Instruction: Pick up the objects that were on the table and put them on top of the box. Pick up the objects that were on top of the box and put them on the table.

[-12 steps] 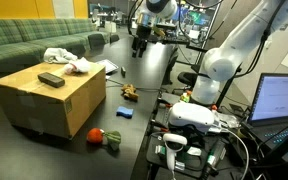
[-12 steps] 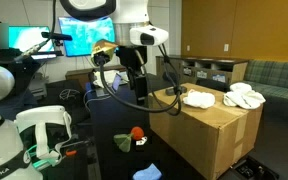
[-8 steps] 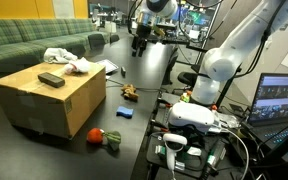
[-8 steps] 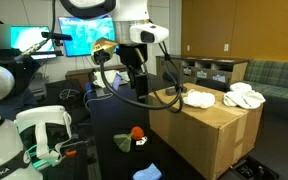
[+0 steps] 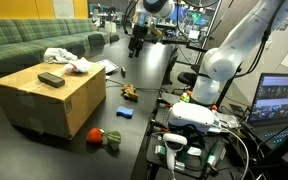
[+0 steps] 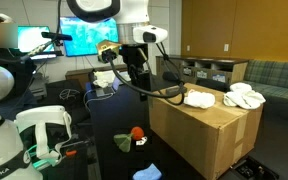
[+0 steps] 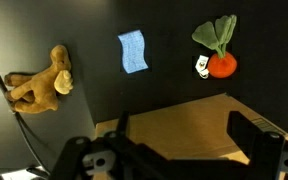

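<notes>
Claw point(image 7: 184, 142): jaws wide apart, nothing between them. In the wrist view the two dark fingers point(image 7: 252, 134) come in from the bottom edge, over a corner of the box. In both exterior views the claw point(image 5: 137, 44) point(image 6: 125, 84) hangs high above the bench, clear of every object.

Box point(image 7: 189, 122): tan side face beyond the claw in the wrist view. In an exterior view the box point(image 5: 44, 100) stands at the near left of the bench point(image 5: 149, 70).

On the box top:
- dark flat rectangular item point(image 5: 51, 79), near the middle;
- white cloth point(image 5: 68, 62), bunched at the far edge;
- seen from the other side, two white cloth heaps point(image 6: 197, 98) point(image 6: 246, 97) lie apart on the box point(image 6: 209, 135).

On the bench, beside the box, in the wrist view the bench point(image 7: 164, 85) reads black:
- brown plush toy point(image 7: 39, 85) at left, also seen at point(image 5: 130, 92), farthest from the near edge;
- blue pad point(image 7: 134, 52) in the middle, point(image 5: 125, 113);
- red toy vegetable with green leaves point(image 7: 217, 52) point(image 6: 135, 133) at right, point(image 5: 99, 135), just beside the near corner of the box,.

The three bench items are apart from one another.

Surroundings: green sofa point(image 5: 24, 40) far left; lit laptop screen point(image 5: 280, 98) right.
</notes>
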